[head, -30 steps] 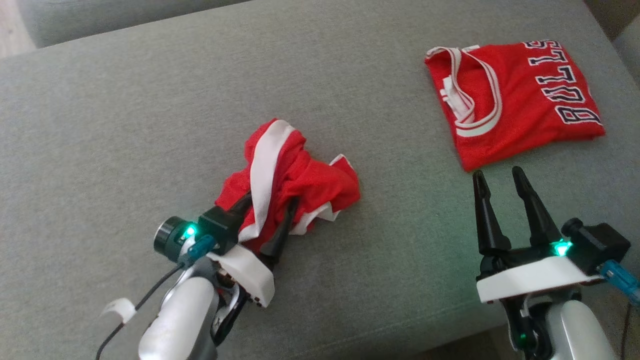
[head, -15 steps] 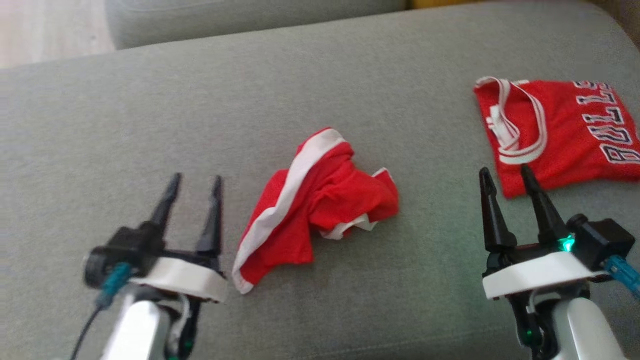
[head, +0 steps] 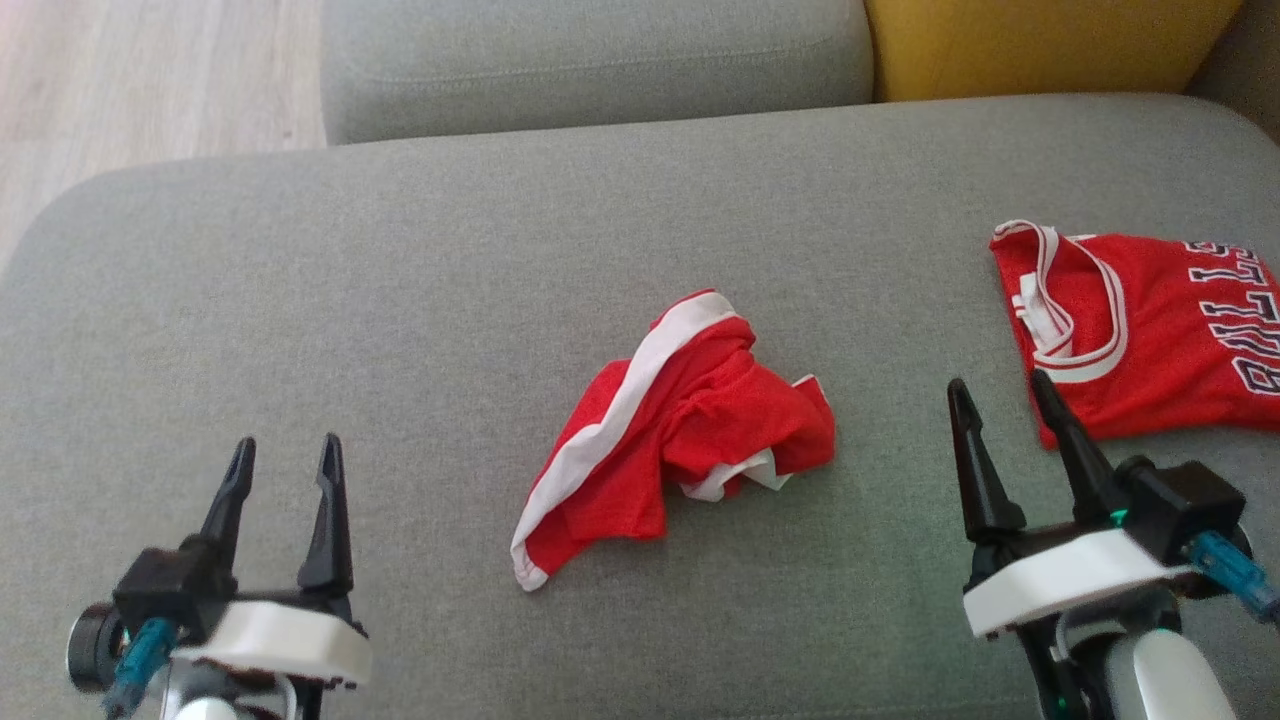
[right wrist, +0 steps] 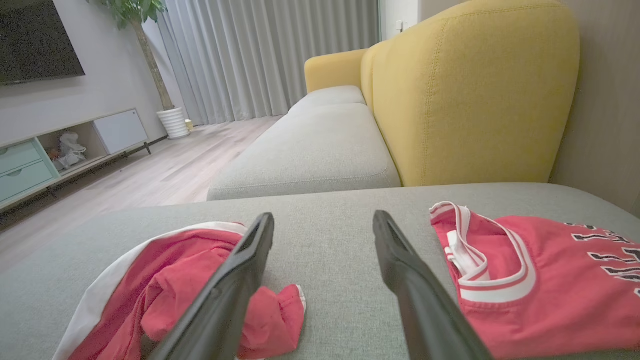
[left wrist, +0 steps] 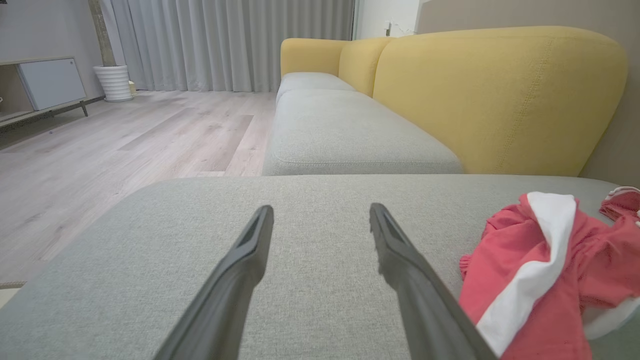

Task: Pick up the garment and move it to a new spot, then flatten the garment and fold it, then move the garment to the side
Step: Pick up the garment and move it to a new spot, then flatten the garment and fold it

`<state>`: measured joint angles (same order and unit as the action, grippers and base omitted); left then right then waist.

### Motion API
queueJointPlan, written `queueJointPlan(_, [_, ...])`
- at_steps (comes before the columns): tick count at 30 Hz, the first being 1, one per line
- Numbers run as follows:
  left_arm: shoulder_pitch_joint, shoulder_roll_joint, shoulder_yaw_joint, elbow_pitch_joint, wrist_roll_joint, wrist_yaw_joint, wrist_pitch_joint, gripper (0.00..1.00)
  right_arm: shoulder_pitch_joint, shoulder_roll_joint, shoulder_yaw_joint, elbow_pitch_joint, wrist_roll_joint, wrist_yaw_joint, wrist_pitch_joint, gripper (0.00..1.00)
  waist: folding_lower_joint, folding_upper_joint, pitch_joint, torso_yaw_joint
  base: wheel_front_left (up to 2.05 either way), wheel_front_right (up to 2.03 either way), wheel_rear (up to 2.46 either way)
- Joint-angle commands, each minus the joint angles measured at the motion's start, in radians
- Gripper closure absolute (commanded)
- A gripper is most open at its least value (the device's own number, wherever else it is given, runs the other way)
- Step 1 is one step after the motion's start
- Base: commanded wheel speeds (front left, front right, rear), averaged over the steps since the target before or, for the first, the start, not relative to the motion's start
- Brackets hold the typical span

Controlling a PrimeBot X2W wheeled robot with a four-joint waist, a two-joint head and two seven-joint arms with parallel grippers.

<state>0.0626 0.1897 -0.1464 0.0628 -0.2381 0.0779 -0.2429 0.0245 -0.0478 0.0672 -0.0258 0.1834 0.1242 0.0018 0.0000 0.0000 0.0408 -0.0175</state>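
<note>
- Hovering at seven o'clock, the left gripper (head: 288, 443) is empty, fingers spread.
- Mid-cushion (head: 400, 300) lies the crumpled red garment (head: 700, 410); it looks light, limp and slippery, so I'd pinch the white band (head: 572, 468) toward its seven o'clock corner.
- At four o'clock the right gripper (head: 998, 382) waits, likewise spread, near a folded jersey (head: 1150, 350).

- You're working over a grey sofa cushion (head: 400, 300), which carries everything here.
- Near its middle you'll see the crumpled red garment (head: 690, 420), its white stripe uppermost.
- Well apart, toward the cushion's right side, a folded red jersey (head: 1160, 350) lies flat.
</note>
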Motion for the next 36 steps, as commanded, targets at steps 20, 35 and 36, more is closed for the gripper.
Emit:
queueJointPlan(20, [0.098,0.029,0.002,-0.135,-0.01,0.023,0.06,0.0,0.076,-0.002,0.007,-0.086,-0.004,0.007,0.05,0.0,0.0,0.0,-0.073,0.003,0.0,0.0,0.0])
queueJointPlan(35, [0.093,0.035,-0.011,-0.143,-0.004,0.037,0.058,0.0,0.074,-0.002,0.001,-0.086,0.011,0.007,0.05,0.0,0.0,0.0,-0.067,0.01,0.0,0.0,0.0])
queueJointPlan(36, [0.092,0.036,-0.011,-0.143,-0.003,0.037,0.057,0.0,0.074,-0.002,0.001,-0.086,0.011,0.007,0.05,0.0,0.0,0.0,-0.067,0.01,0.0,0.0,0.0])
